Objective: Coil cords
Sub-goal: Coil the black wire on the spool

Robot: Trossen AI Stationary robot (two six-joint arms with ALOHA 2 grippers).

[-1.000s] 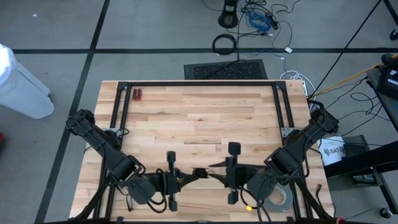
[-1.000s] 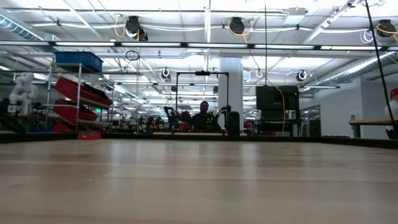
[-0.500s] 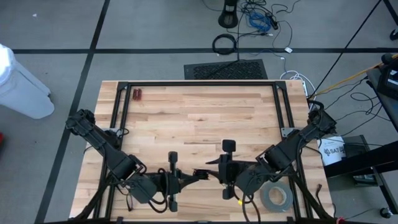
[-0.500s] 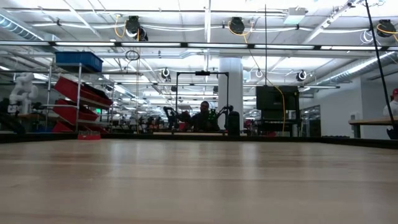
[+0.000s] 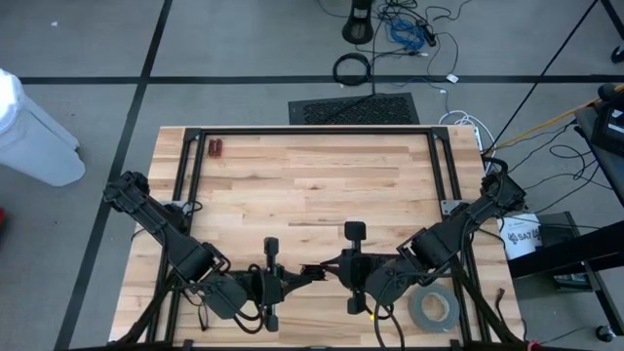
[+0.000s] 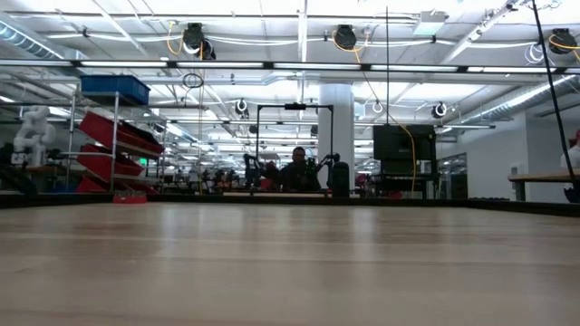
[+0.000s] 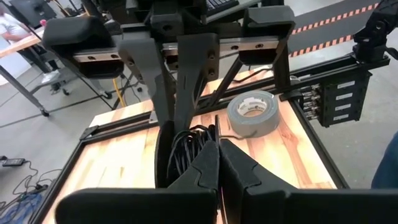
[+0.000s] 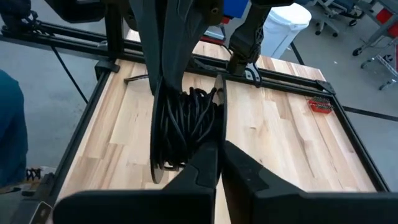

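Two grippers meet near the tabletop's near edge, midway along it. My left gripper (image 5: 310,272) is clamped on the cords (image 8: 186,121), a small black bundle held between both. My right gripper (image 5: 331,267) is pinched shut on it too. Grey tape roll (image 5: 432,310) sits near the near right corner.

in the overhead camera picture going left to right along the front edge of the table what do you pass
Left gripper, shut on the cord bundle → right gripper, shut on the same bundle → grey tape roll.
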